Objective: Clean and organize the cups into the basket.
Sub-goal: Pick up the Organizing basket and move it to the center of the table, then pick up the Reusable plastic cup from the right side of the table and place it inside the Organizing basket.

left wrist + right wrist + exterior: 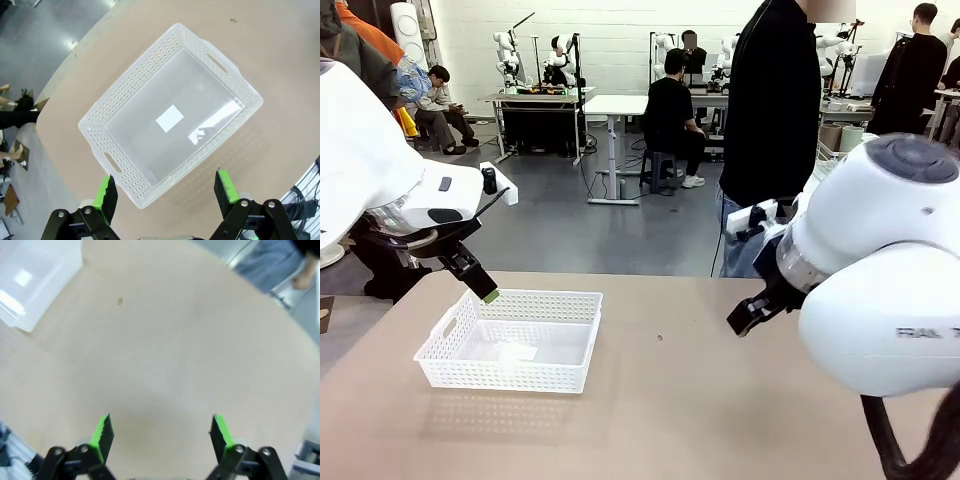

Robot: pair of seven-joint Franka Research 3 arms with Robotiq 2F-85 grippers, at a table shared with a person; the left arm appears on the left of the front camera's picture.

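Observation:
The white mesh-sided basket (510,342) sits on the left part of the table with nothing in it but a white label on its floor. From the left wrist view the basket (170,115) lies straight below my left gripper (167,192), which is open with nothing between its green pads. In the front view that left gripper (480,285) hovers above the basket's far left corner. My right gripper (161,436) is open over bare tabletop, with a corner of the basket (35,277) at the upper left. The cups are out of view.
A person in black (775,110) stands at the far side of the table; jeans and a hand (305,280) show at the right wrist view's top right. A small dark speck (660,337) marks the tan tabletop (650,420).

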